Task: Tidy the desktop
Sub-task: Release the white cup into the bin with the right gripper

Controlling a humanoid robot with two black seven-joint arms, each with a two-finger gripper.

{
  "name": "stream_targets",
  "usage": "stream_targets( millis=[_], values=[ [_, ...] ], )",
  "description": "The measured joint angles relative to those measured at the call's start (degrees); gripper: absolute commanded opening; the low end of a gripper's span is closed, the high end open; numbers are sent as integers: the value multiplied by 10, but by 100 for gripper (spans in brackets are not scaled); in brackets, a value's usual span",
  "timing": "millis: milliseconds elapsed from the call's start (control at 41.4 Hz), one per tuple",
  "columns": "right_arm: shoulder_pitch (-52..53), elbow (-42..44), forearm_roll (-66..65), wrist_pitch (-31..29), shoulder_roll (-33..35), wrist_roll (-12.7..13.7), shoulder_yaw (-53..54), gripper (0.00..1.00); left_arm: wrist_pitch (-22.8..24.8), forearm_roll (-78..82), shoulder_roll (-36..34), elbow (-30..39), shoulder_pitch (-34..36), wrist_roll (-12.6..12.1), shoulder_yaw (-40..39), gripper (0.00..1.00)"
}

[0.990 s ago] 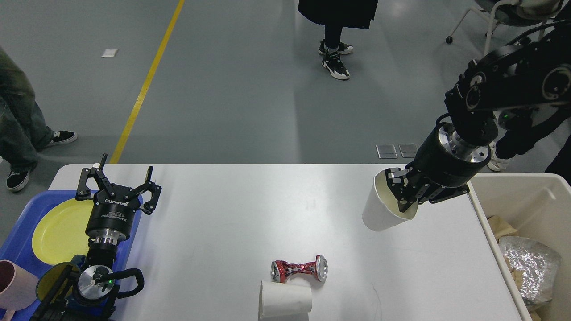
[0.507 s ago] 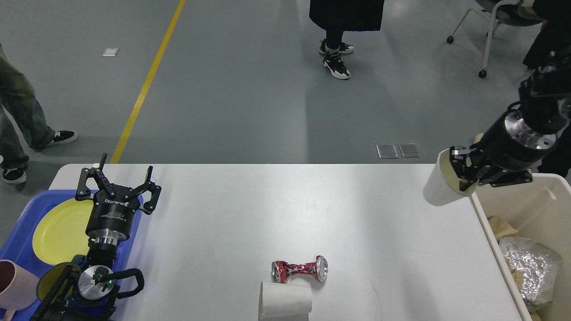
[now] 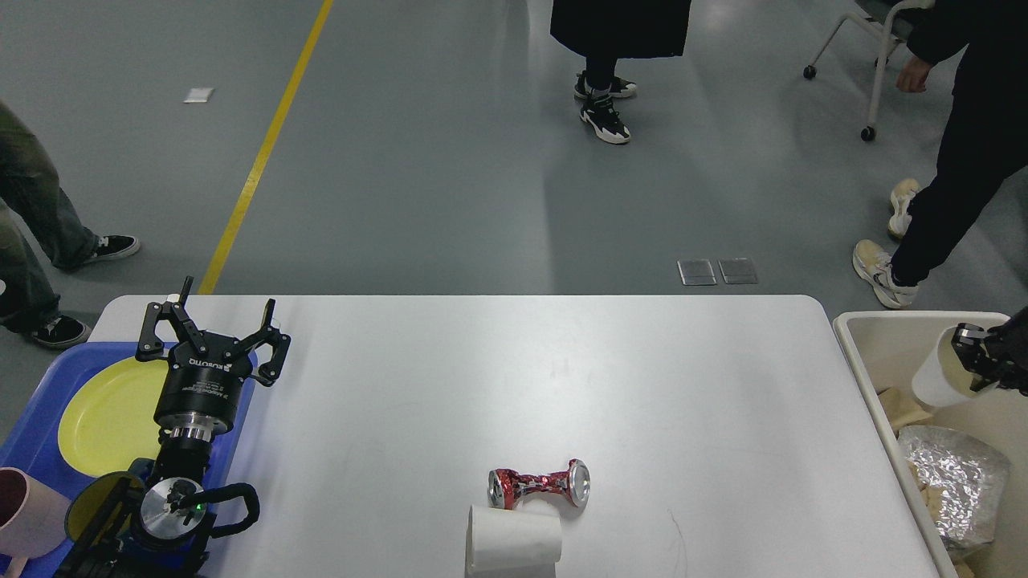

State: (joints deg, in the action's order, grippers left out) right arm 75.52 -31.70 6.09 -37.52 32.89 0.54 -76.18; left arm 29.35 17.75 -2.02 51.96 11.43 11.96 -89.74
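The white desktop (image 3: 482,377) fills the lower view. A crushed red can (image 3: 539,486) lies near its front middle, with a white paper cup (image 3: 513,542) on its side just in front of it. My right gripper (image 3: 973,363) is at the right edge, shut on the rim of another white paper cup (image 3: 936,377), which it holds over the beige bin (image 3: 883,337). My left gripper (image 3: 210,329) is open and empty, pointing away above the desktop's left edge by the blue tray (image 3: 32,433).
The bin holds crumpled foil (image 3: 952,478) and brown paper (image 3: 895,409). The tray carries a yellow plate (image 3: 104,413); a pink mug (image 3: 28,514) and a dark-rimmed yellow dish (image 3: 92,502) sit at its front. People stand on the floor beyond the desk.
My right gripper carried its paper cup rightward from above the desktop's right part to over the bin. The left arm has not moved.
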Motion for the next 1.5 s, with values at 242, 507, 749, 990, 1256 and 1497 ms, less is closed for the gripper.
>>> stream_targets(
  millis=[242,507,749,990,1256,1497],
  values=[
    [-207,163,17,57,-9,31,103,0,0,0,0,0,0,0,0,97],
    [-337,180,19,258,-52,92,168,0,0,0,0,0,0,0,0,97],
    [-400,209,19,364,-90,114,188,0,0,0,0,0,0,0,0,97],
    [-422,225,19,396,-110,128,198,0,0,0,0,0,0,0,0,97],
    [-425,225,18,398,-121,133,200,25,0,0,0,0,0,0,0,97],
    [-429,225,18,413,-128,133,200,100,0,0,0,0,0,0,0,97]
  ],
)
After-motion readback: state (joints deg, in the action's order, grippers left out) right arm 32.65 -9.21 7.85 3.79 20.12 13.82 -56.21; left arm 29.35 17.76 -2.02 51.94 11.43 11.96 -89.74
